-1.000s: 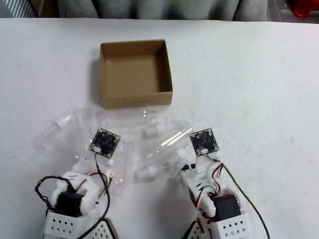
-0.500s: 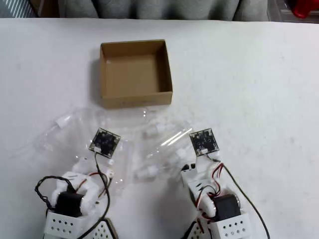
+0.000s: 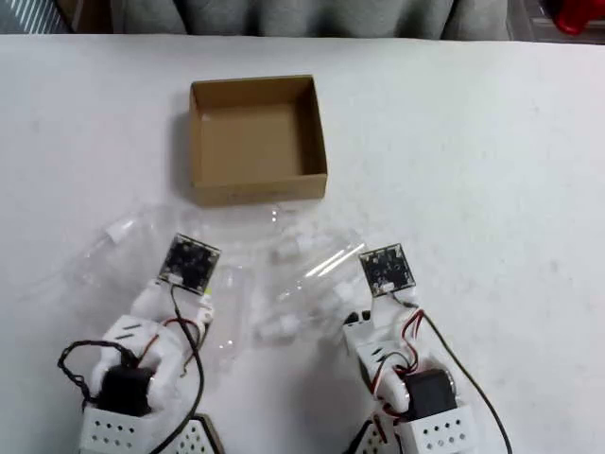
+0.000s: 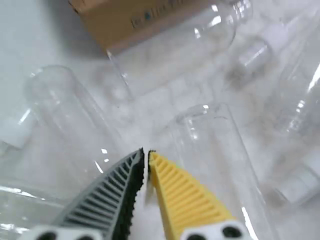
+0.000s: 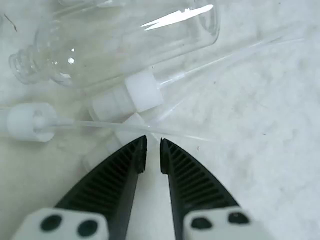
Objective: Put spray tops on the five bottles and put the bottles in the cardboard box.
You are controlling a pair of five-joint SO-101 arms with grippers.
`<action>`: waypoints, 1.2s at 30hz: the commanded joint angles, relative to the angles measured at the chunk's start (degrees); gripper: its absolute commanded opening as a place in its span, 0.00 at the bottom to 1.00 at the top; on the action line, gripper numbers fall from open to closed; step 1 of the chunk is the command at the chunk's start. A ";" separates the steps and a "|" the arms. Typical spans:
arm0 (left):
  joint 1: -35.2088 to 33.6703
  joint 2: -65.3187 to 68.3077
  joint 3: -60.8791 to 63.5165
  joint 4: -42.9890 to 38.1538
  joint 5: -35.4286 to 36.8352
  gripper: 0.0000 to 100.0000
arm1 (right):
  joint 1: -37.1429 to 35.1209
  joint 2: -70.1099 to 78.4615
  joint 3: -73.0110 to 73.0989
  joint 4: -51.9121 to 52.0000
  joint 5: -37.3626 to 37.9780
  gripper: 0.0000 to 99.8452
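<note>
Several clear bottles (image 3: 312,270) and white spray tops (image 3: 282,327) lie scattered between the open cardboard box (image 3: 255,137) and the two arms. My left gripper (image 4: 146,152) is shut, with its grey and yellow tips together. It sits low over the table between two lying bottles (image 4: 65,115) (image 4: 215,145), and a third bottle (image 4: 175,45) rests against the box (image 4: 125,15). My right gripper (image 5: 152,142) is slightly open, holding nothing. Just beyond its tips are a spray top (image 5: 135,95) with its thin tube, another spray top (image 5: 27,121) and an uncapped bottle (image 5: 115,45).
The box stands at the middle left of the white table (image 3: 473,170), with its near wall just beyond the bottles. Bare table lies to the right and far left. A loose spray top (image 3: 118,230) lies at the left end of the pile.
The left arm has lifted a little and shifted slightly left above the bottles. The right arm has not moved.
</note>
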 commanded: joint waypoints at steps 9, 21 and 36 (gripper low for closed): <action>-13.14 0.13 -19.87 -1.58 0.18 0.02 | 0.57 0.13 0.53 0.48 -0.09 0.02; -19.56 2.24 -23.56 -2.02 -0.35 0.02 | 0.57 0.13 0.53 0.48 -0.09 0.02; -19.21 47.43 -49.14 -2.20 -0.09 0.04 | 0.57 0.13 0.53 0.48 -0.09 0.02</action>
